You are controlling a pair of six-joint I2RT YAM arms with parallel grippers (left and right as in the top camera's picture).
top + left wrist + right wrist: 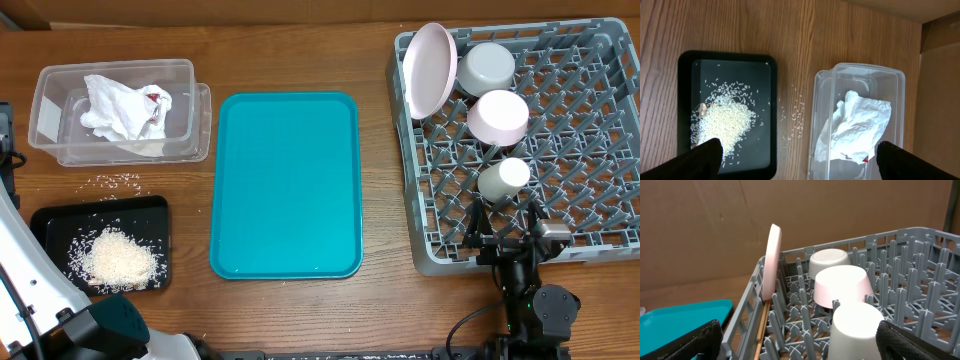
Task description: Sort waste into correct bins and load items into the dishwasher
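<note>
Well, left gripper and right gripper are hanging spread wide, empty.
White cup is probably handling light, stiff, slick; pinch its sidewall.

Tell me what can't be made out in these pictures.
Left wrist view: speck in the rice, too small to identify.
Left wrist view: red mark on the tissue, tiny and partly in a fold.
Right wrist view: cup, lower part cut off by the bottom edge.
</note>
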